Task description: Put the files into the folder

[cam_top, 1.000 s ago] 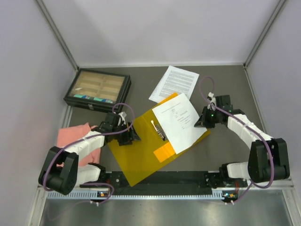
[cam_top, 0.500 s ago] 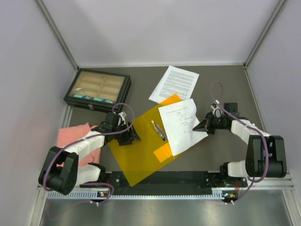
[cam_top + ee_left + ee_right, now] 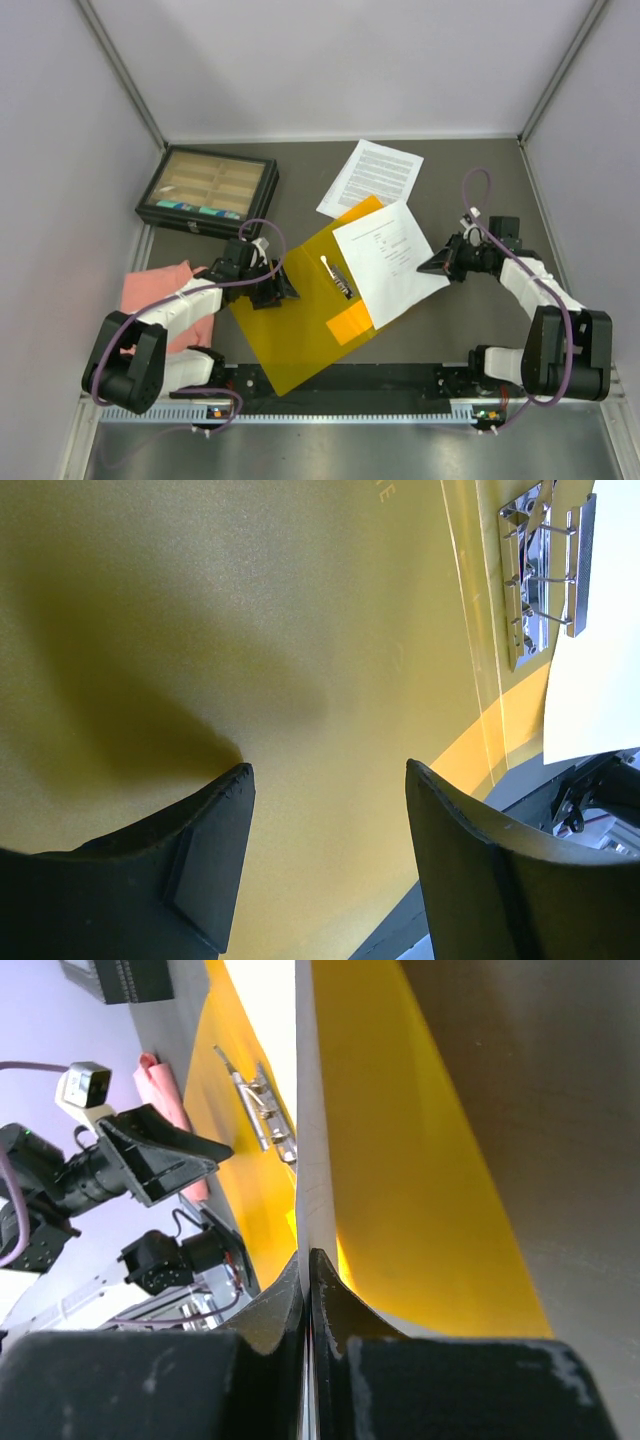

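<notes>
The yellow folder (image 3: pixel 290 330) lies open in the middle of the table, showing its metal clip (image 3: pixel 338 277) and orange pocket (image 3: pixel 350 322). One white printed sheet of the files (image 3: pixel 388 262) lies tilted over the folder's right half. My right gripper (image 3: pixel 437 266) is shut on that sheet's right edge; the right wrist view shows the sheet (image 3: pixel 304 1110) edge-on, pinched at the right gripper (image 3: pixel 308 1256) above the folder (image 3: pixel 400 1160). A second sheet (image 3: pixel 372 178) lies behind the folder. My left gripper (image 3: pixel 285 290) stands open over the left flap, with bare folder (image 3: pixel 300 630) between the fingers of the left gripper (image 3: pixel 325 770).
A black compartment box (image 3: pixel 207 190) stands at the back left. A pink cloth (image 3: pixel 160 295) lies under my left arm. A black rail (image 3: pixel 350 382) runs along the near edge. Walls close the table on three sides.
My right arm has swung outward to the right, and the sheet it grips has turned and shifted a little to the right over the folder. The left arm has not moved.
</notes>
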`<state>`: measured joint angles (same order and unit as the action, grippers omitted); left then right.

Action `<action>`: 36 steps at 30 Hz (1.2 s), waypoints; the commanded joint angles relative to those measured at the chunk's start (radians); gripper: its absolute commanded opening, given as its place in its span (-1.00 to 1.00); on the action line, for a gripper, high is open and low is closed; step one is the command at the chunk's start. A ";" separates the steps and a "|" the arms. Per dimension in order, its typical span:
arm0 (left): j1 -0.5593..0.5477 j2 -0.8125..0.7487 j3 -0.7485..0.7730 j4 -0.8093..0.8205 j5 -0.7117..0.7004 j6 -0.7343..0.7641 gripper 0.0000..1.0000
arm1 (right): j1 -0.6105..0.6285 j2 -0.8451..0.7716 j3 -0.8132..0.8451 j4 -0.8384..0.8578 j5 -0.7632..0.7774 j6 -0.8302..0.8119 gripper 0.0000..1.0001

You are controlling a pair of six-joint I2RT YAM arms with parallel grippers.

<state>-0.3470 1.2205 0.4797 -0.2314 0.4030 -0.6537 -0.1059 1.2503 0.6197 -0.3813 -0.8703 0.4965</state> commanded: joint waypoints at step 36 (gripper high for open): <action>-0.003 0.050 -0.001 0.049 0.016 0.019 0.34 | 0.126 0.149 0.179 -0.042 0.094 -0.167 -1.00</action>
<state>-0.3470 1.2510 0.4797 -0.1795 0.4358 -0.6559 -0.0223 1.3750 0.7223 -0.3885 -0.8158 0.4023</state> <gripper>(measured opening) 0.670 0.004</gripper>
